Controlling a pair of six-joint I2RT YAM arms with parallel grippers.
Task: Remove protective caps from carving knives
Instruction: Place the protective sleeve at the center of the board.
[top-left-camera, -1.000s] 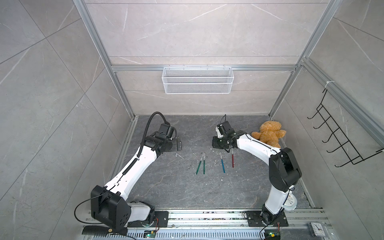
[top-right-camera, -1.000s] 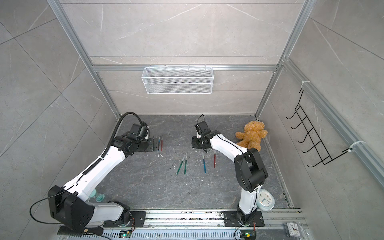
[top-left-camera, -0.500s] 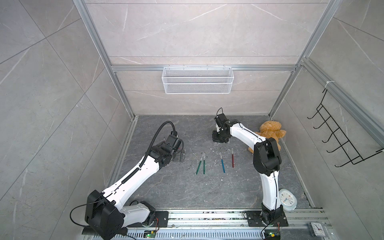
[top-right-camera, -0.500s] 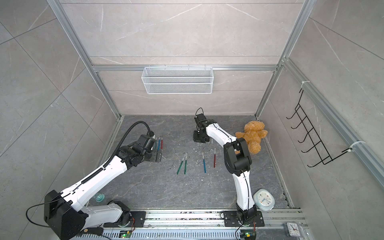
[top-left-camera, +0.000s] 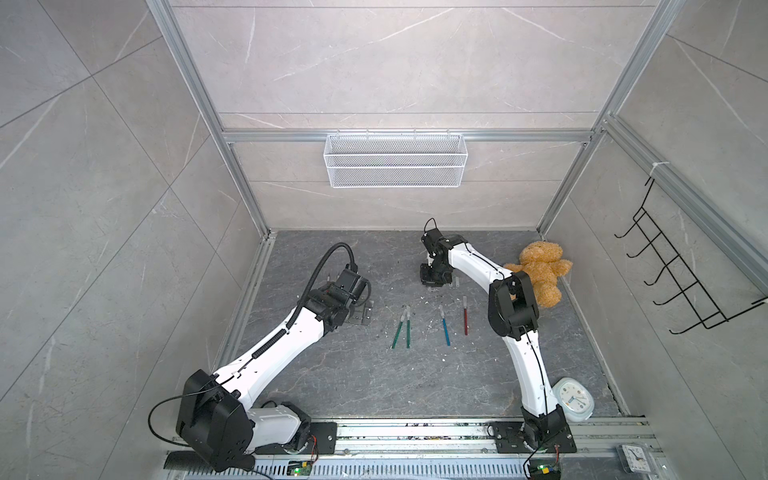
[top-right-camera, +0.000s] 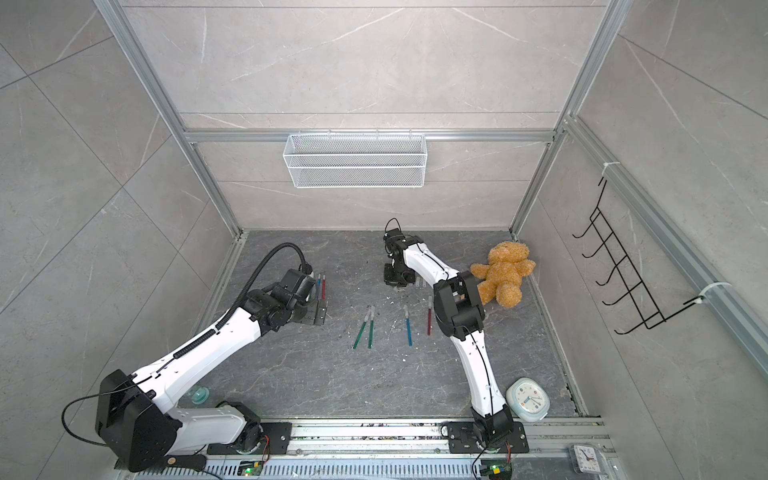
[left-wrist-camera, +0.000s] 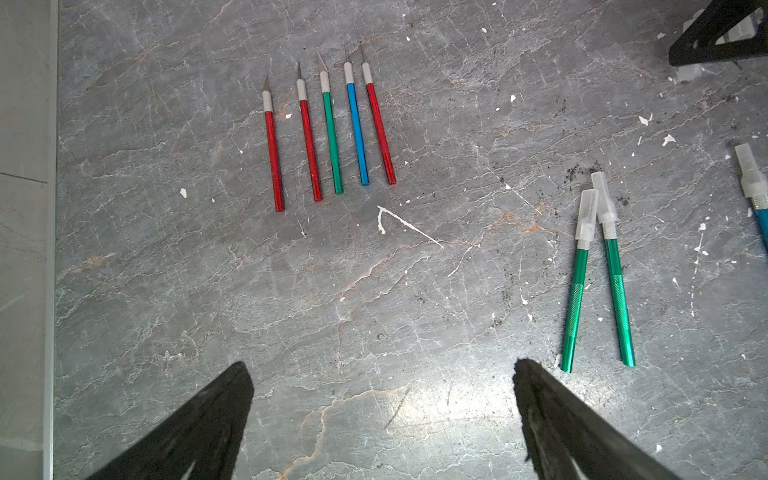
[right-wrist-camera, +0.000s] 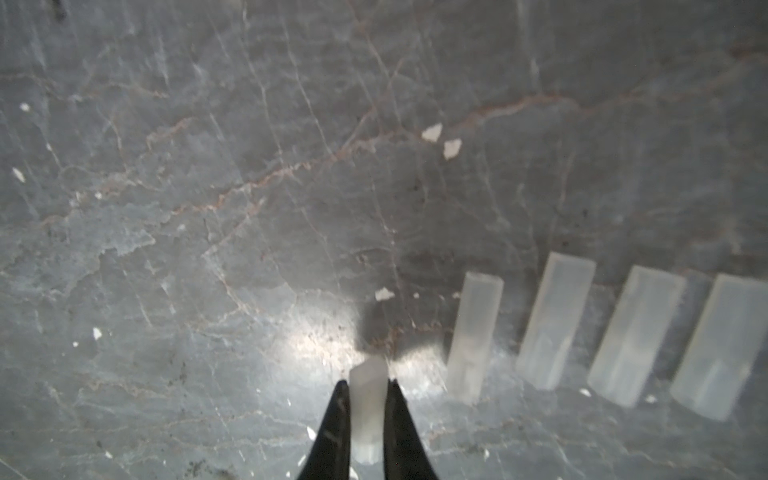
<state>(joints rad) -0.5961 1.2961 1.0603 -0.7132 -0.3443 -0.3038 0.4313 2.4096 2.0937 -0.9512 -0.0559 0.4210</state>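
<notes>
My right gripper (right-wrist-camera: 366, 384) is shut on one translucent protective cap (right-wrist-camera: 368, 399), low over the floor. Beside it, several loose caps (right-wrist-camera: 557, 328) lie in a row. In both top views this gripper (top-left-camera: 432, 278) sits at the back of the floor. My left gripper (left-wrist-camera: 380, 365) is open and empty above bare floor. Beyond it lie several uncapped carving knives (left-wrist-camera: 328, 124) side by side. Two green capped knives (left-wrist-camera: 598, 270) lie off to one side. In a top view, these green knives (top-left-camera: 401, 332), a blue one (top-left-camera: 444, 326) and a red one (top-left-camera: 465, 316) lie mid-floor.
A teddy bear (top-left-camera: 540, 272) sits at the back right, next to the right arm's elbow. A round clock (top-left-camera: 573, 401) lies by the right arm's base. A wire basket (top-left-camera: 395, 160) hangs on the back wall. A black hook rack (top-left-camera: 681, 286) hangs on the right wall.
My left gripper has moved a little toward its arm's base, away from the uncapped row. The right arm's elbow has swung left, and its gripper has stayed at the back near the loose caps.
</notes>
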